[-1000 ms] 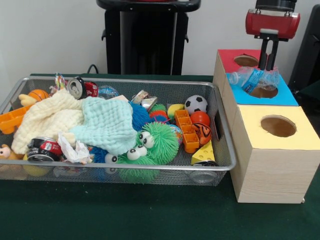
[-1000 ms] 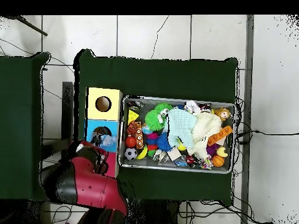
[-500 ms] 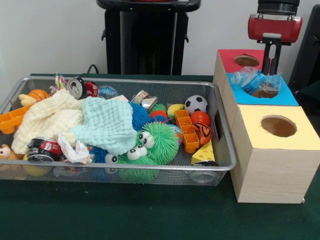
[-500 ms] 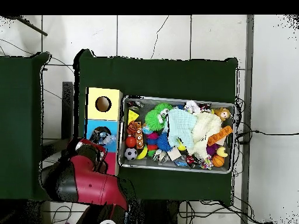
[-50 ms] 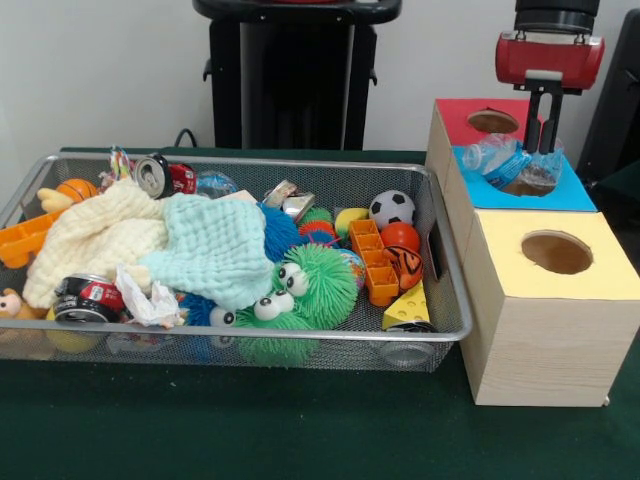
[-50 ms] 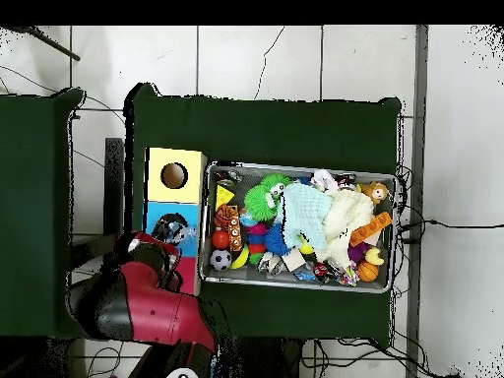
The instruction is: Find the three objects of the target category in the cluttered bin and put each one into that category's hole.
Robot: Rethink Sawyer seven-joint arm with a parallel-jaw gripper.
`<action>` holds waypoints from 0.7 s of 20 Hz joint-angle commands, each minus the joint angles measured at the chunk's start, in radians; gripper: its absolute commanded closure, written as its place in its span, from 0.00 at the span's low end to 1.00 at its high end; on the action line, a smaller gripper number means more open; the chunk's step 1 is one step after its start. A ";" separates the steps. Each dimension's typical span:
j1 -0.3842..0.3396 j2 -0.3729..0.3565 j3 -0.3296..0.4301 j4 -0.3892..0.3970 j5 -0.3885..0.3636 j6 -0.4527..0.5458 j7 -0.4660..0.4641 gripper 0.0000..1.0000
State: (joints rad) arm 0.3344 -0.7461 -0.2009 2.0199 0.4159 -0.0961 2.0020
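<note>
At the near edge lies the dark green surface [image 5: 250, 430]. On it, to the right, stands a wooden box whose nearest section has a yellow top with a round hole [image 5: 556, 252]. To the left sits the wire mesh bin [image 5: 440, 250], crowded with things. Along its near wall are a crushed red and black can [image 5: 85, 298], a scrap of crumpled white paper [image 5: 145, 297], a green fuzzy toy with googly eyes [image 5: 300, 290] and a yellow cheese-shaped wedge [image 5: 408, 305]. Further in, a pale green cloth [image 5: 215, 245] overlaps a cream cloth [image 5: 100, 235], and an orange block piece [image 5: 375, 260] lies beside an orange striped ball [image 5: 402, 262]. Toward the far wall are a small soccer ball [image 5: 391, 208], a second can [image 5: 160, 176] and a small basketball [image 5: 76, 189].

Beyond the yellow section comes the blue top, where a crumpled clear plastic bottle [image 5: 508, 162] lies tilted across the blue section's hole [image 5: 530, 184], partly over its opening. The gripper [image 5: 543, 125] hangs from the red arm [image 5: 545, 55] directly over the bottle's far end; its dark fingers [image 5: 541, 115] stand narrow and reach down to the bottle, but I cannot tell whether they clamp it. Farthest back is the red top with its own hole [image 5: 492, 121]. In the overhead view the arm covers the red section.
</note>
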 commanded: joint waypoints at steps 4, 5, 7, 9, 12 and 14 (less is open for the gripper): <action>-0.011 0.027 0.024 0.072 -0.015 0.094 0.158 1.00; -0.006 0.025 0.017 0.067 -0.012 0.105 0.155 1.00; 0.000 0.024 0.009 0.059 -0.008 0.120 0.152 1.00; 0.007 0.023 0.000 0.051 -0.004 0.134 0.150 1.00; 0.021 0.016 -0.020 0.039 0.004 0.169 0.149 1.00; 0.038 0.002 -0.041 0.029 0.009 0.211 0.149 1.00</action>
State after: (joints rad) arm 0.3552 -0.7508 -0.2211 2.0200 0.4159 -0.0818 2.0020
